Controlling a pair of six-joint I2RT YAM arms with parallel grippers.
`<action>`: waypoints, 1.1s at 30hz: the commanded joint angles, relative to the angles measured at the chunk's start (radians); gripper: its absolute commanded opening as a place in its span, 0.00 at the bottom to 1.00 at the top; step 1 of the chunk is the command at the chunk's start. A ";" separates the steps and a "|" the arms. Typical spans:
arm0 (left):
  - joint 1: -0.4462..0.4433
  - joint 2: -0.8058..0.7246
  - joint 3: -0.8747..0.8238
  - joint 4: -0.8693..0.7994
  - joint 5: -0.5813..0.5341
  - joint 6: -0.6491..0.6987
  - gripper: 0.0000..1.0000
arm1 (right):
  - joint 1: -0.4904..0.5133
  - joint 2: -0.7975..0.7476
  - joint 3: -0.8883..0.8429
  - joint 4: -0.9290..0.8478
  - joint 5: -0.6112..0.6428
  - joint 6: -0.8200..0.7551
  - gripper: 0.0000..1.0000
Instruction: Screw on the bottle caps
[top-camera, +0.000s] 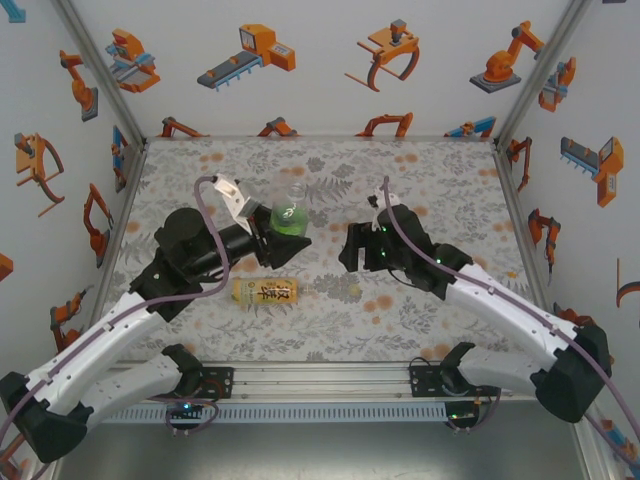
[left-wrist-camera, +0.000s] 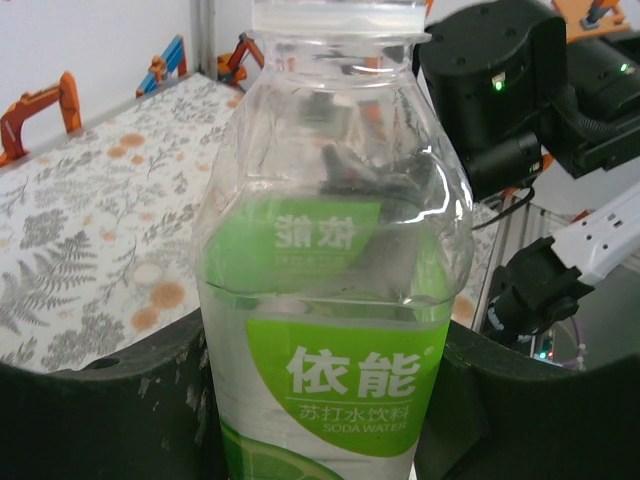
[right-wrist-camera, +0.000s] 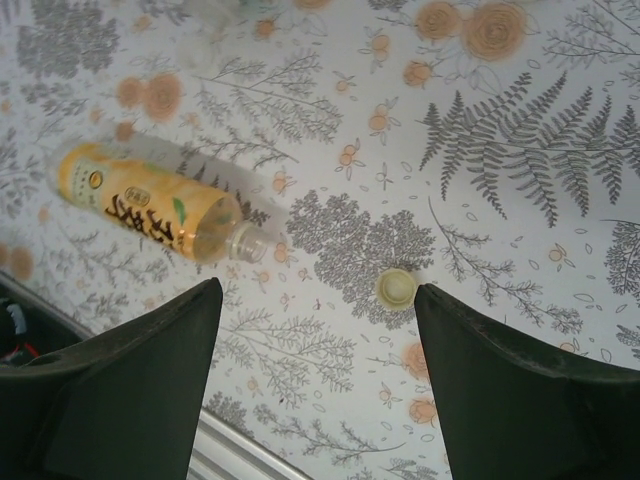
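Your left gripper (top-camera: 272, 240) is pinching the green bottle (top-camera: 290, 222). Your right gripper (right-wrist-camera: 320, 400) is spread, with nothing between the fingers. The amber bottle (top-camera: 265, 291) lies on its side on the table (top-camera: 450, 180), uncapped, at 6 o'clock of the green one. A pale cap (right-wrist-camera: 397, 287) sits loose at 3 o'clock of its mouth.

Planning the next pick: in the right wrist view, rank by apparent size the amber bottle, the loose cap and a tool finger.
Largest: tool finger, but only through nearness to the camera.
Then: amber bottle.
Smallest: cap.
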 joint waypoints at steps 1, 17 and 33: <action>0.026 -0.039 -0.029 -0.015 0.017 -0.024 0.00 | -0.018 0.084 0.090 -0.068 0.068 0.029 0.70; 0.084 -0.128 -0.069 -0.104 0.035 -0.037 0.00 | -0.216 0.687 0.620 -0.286 0.025 -0.036 0.68; 0.089 -0.119 -0.106 -0.035 0.057 -0.043 0.00 | -0.272 1.064 0.938 -0.366 0.038 -0.074 0.64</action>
